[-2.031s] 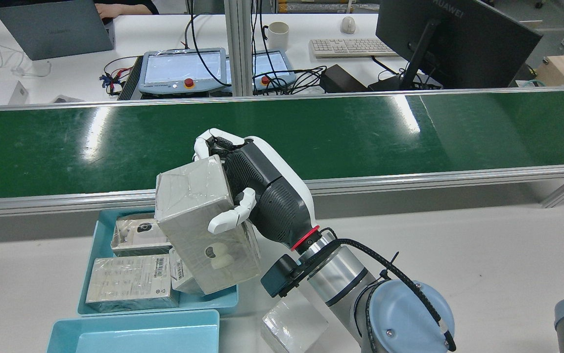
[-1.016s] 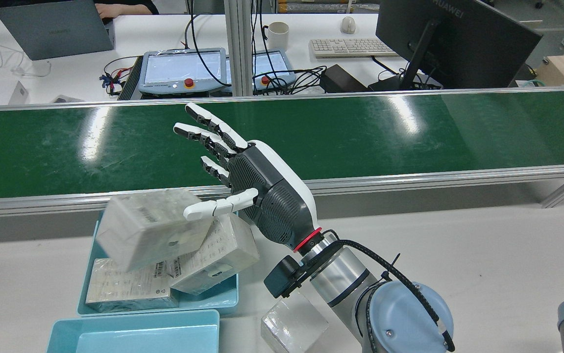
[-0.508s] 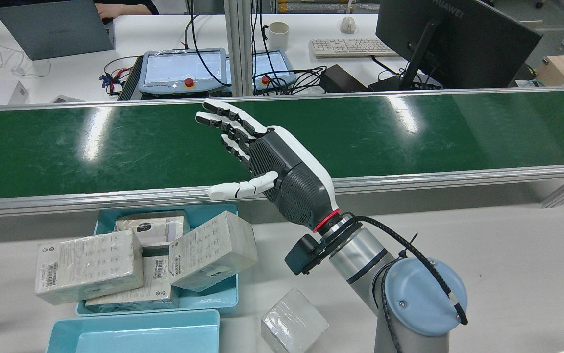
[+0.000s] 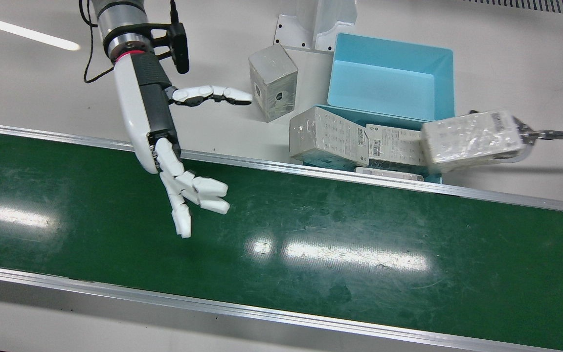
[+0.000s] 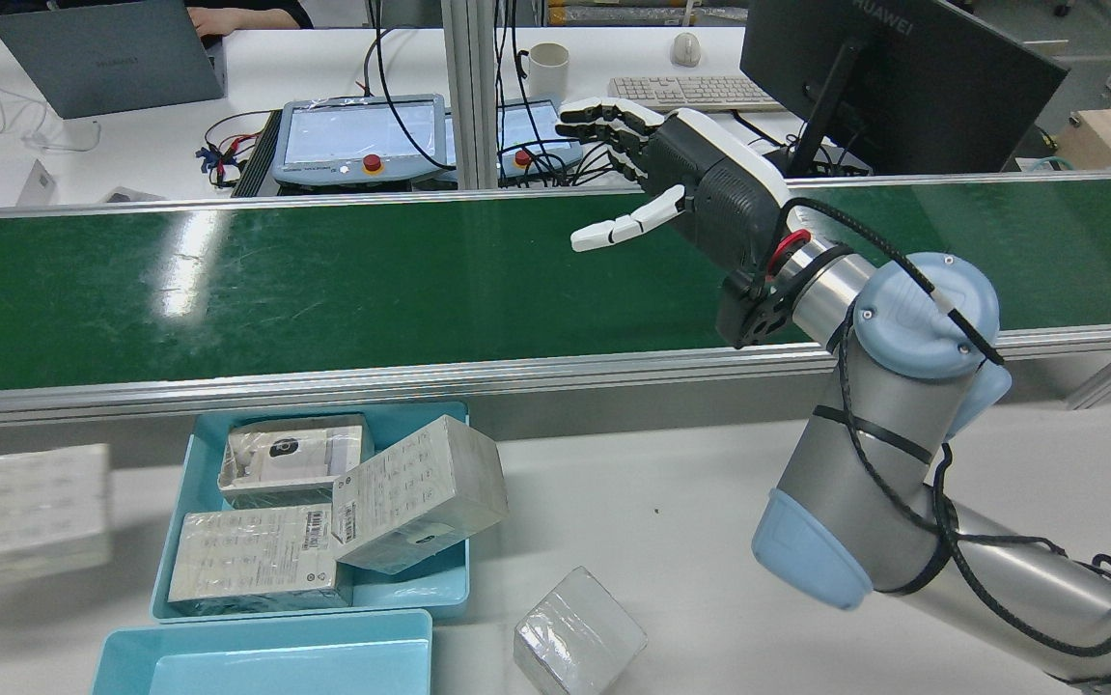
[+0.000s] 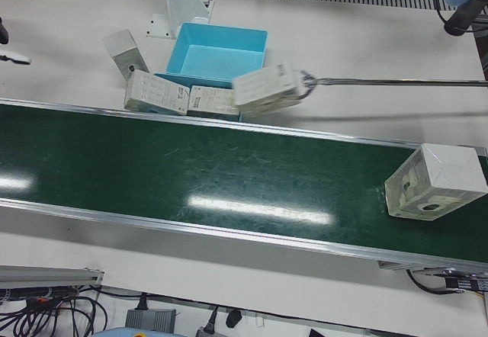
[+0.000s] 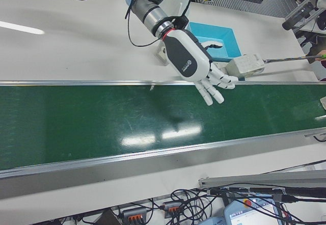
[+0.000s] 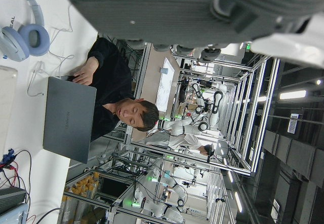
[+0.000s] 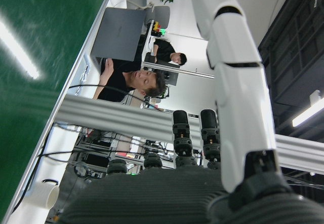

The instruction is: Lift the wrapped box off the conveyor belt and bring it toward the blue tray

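The wrapped box (image 6: 436,182) sits on the green conveyor belt (image 6: 229,177) at its far end, well apart from the blue tray (image 5: 410,597), where other wrapped boxes lie piled. The right hand (image 4: 151,122) hangs over the belt, empty, fingers spread wide. Of the left hand (image 8: 177,11) only the dark palm, the fingertips and part of the thumb show, so I cannot tell its fingers' state.

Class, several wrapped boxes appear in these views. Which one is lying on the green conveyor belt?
The wrapped box at the right end of the conveyor belt in the left-front view. All the others sit in or beside the blue tray on the white table, or hang on a rod.
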